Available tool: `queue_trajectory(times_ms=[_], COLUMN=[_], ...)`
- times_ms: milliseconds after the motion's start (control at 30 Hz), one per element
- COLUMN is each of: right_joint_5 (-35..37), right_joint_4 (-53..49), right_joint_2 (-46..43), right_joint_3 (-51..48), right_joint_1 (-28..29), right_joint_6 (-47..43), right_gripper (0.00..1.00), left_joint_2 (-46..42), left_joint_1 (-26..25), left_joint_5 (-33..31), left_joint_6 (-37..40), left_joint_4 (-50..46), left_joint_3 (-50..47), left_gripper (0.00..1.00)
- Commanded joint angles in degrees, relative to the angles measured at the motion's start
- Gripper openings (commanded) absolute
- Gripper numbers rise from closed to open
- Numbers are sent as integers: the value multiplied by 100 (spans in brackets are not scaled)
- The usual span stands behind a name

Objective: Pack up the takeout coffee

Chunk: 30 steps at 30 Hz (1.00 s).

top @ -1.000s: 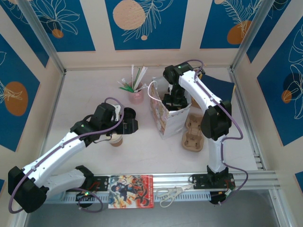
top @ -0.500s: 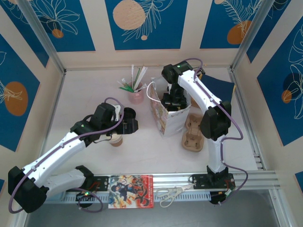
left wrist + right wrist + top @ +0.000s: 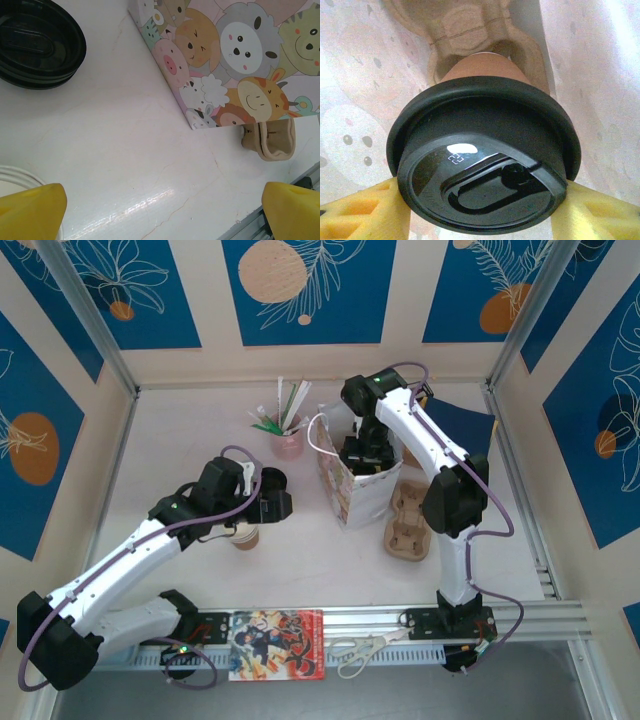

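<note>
The takeout coffee (image 3: 245, 536) stands upright on the table (image 3: 190, 440) near its left front, a kraft-brown paper cup partly under the left arm. From above just its brown side and a bit of the top show; the left wrist camera catches the thin white rim (image 3: 17, 172) at the lower left corner, touching or just behind one yellow fingertip (image 3: 30, 210). The left gripper (image 3: 262, 502) hangs over it with its fingers spread wide apart, holding nothing.

That same wrist view adds a stack of glossy black lids (image 3: 40, 45) lying flat on the table, and the paper bag's (image 3: 240, 55) side printed with cartoon animals: pig, sheep, giraffe, koala. Beyond the bag's corner lies a moulded pulp cup carrier (image 3: 270, 140), which from above sits just right of the bag (image 3: 408, 522).

The top view shows the right gripper (image 3: 362, 455) sunk into the open bag (image 3: 350, 495). What is inside comes from the right wrist camera — a second brown cup, the lidded cup (image 3: 485, 165), capped in shiny black plastic, with the yellow foam-like pads closed against both sides beneath the lid, above a pulp tray (image 3: 470, 25) at the bag's bottom.

The table is pale and faintly veined like marble. A pink cup of straws (image 3: 288, 443) stands to the left of the bag. On the metal rail (image 3: 400, 615) at the near edge lie a comic (image 3: 277, 643) and scissors (image 3: 358, 648). The walls (image 3: 300, 290) are cream with blue panels bearing white leaves and orange discs.
</note>
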Motion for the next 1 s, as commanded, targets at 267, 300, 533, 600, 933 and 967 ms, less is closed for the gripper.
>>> queue_trajectory(times_ms=[267,300,533,600,933,967], right_joint_5=[37,36,48,52,54,45], right_joint_4=[-319,-325,-363,-371,-385,-386], right_joint_2=[-171,-174,-170,-172,-155,-156], right_joint_3=[319,329,393,417,455,459], right_joint_1=[75,78,95,104,108,114], right_joint_6=[108,113,133,137,144,139], right_gripper=[64,64,64,64,64,64], left_joint_2=[52,52,50,52,60,60], left_joint_1=[61,58,57,58,57,57], left_joint_5=[134,134,154,152,147,143], left_joint_6=[-26,-22,-8,4,-10,-9], left_joint_4=[122,130,122,121,130,125], left_joint_3=[-6,-14,-11,-9,-15,-15], left_gripper=[100,100,100,100,100,100])
